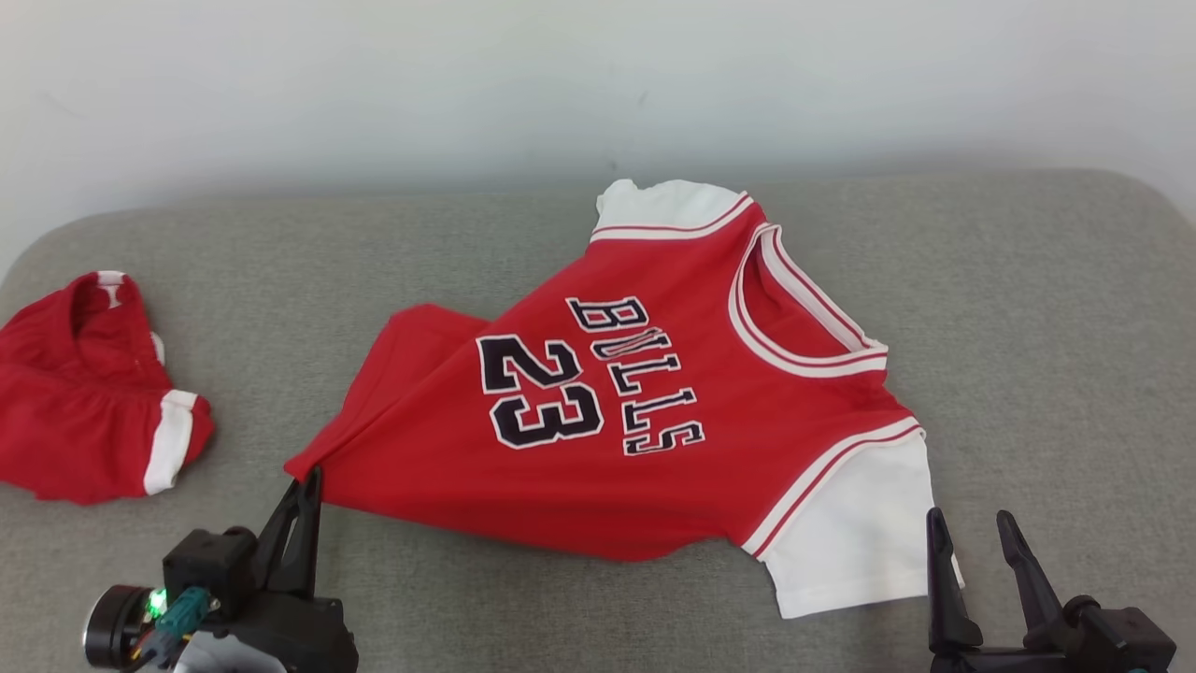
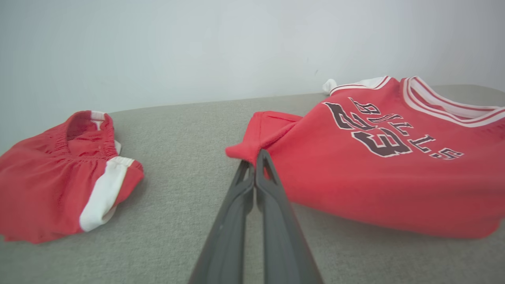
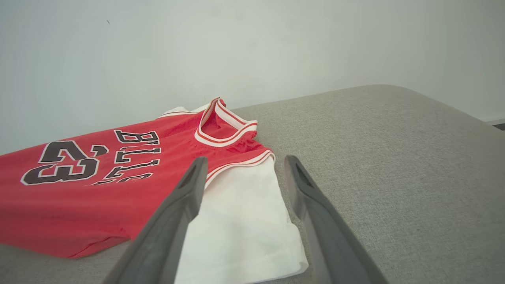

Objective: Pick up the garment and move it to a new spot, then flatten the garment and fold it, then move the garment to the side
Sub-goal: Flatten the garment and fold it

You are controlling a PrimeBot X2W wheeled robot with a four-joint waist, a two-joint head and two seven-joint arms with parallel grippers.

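Note:
The garment (image 1: 645, 411) is a red jersey with white sleeves and "BULLS 23" in dark letters, lying spread on the grey cushion, collar toward the right. My left gripper (image 1: 311, 479) is shut on the garment's bottom hem corner; in the left wrist view the left gripper (image 2: 254, 159) pinches that red corner (image 2: 244, 150), which is slightly lifted. My right gripper (image 1: 967, 528) stands open at the near white sleeve (image 1: 855, 533); in the right wrist view the right gripper (image 3: 244, 165) has its fingers apart above that sleeve (image 3: 240, 221), nothing between them.
Red shorts with a white stripe (image 1: 89, 393) lie bunched at the left end of the grey cushion (image 1: 1028, 355); the shorts (image 2: 67, 173) also appear left in the left wrist view. A pale wall rises behind. Bare cushion extends right of the jersey.

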